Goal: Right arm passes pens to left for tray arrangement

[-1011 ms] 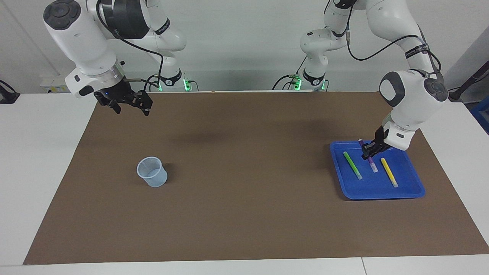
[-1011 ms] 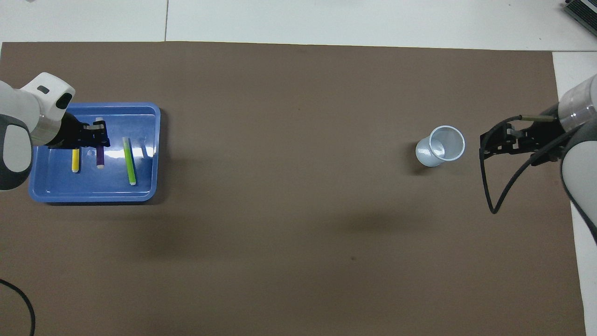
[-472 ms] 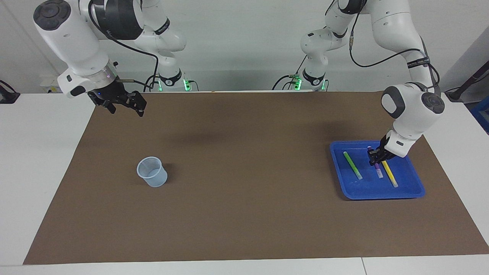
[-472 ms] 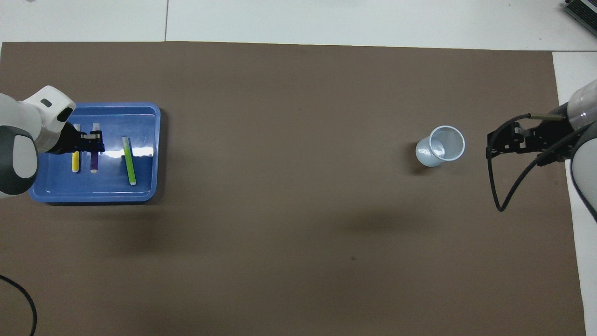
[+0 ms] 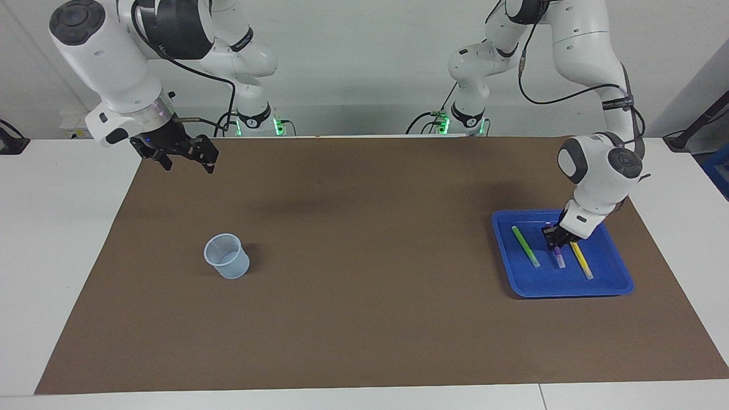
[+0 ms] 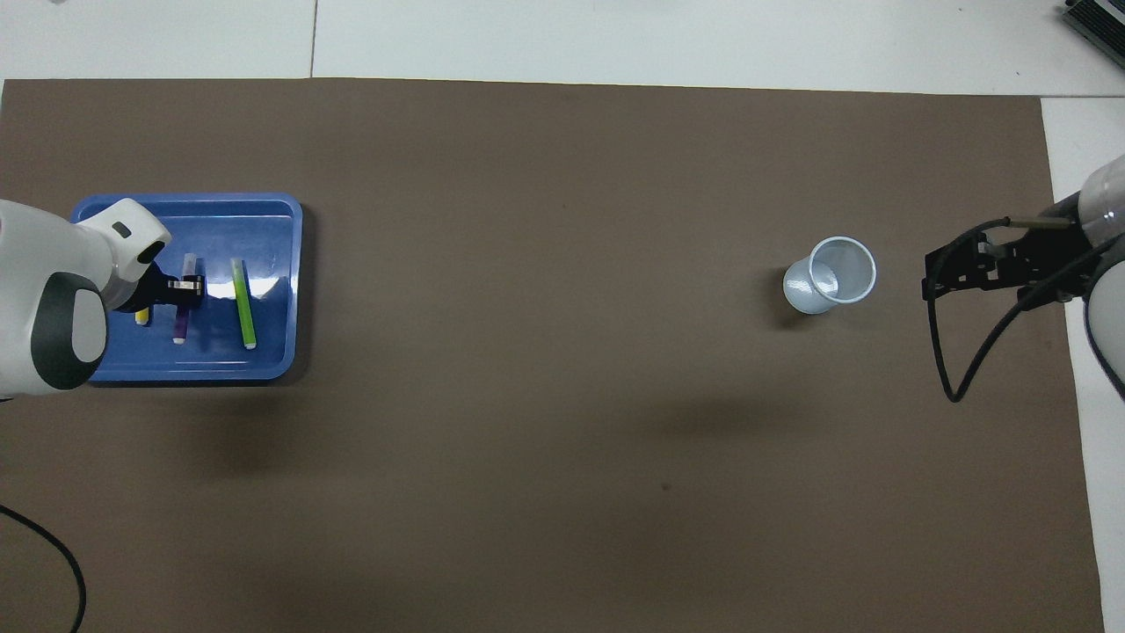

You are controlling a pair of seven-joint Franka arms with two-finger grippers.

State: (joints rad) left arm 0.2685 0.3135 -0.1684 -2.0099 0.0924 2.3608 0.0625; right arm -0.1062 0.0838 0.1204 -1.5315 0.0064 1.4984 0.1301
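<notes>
The blue tray (image 5: 569, 289) (image 6: 264, 207) lies toward the left arm's end of the table. In it the green pen (image 5: 525, 246) (image 6: 243, 303) and the yellow pen (image 5: 582, 260) (image 6: 141, 315) lie flat, side by side with a gap. My left gripper (image 5: 553, 239) (image 6: 186, 284) is low in that gap, shut on the purple pen (image 5: 558, 260) (image 6: 181, 323), which lines up with the other two. The left arm hides part of the yellow pen in the overhead view. My right gripper (image 5: 181, 156) (image 6: 945, 272) hangs open and holds nothing, over the mat's edge at the right arm's end.
A small clear plastic cup (image 5: 226, 256) (image 6: 831, 274) stands upright on the brown mat (image 5: 364, 256), toward the right arm's end. A black cable (image 6: 954, 369) loops down from the right wrist.
The left gripper has come down into the tray with the purple pen, settling it between the green and yellow pens. The right gripper drew back toward its base, and is still drifting back slowly.
</notes>
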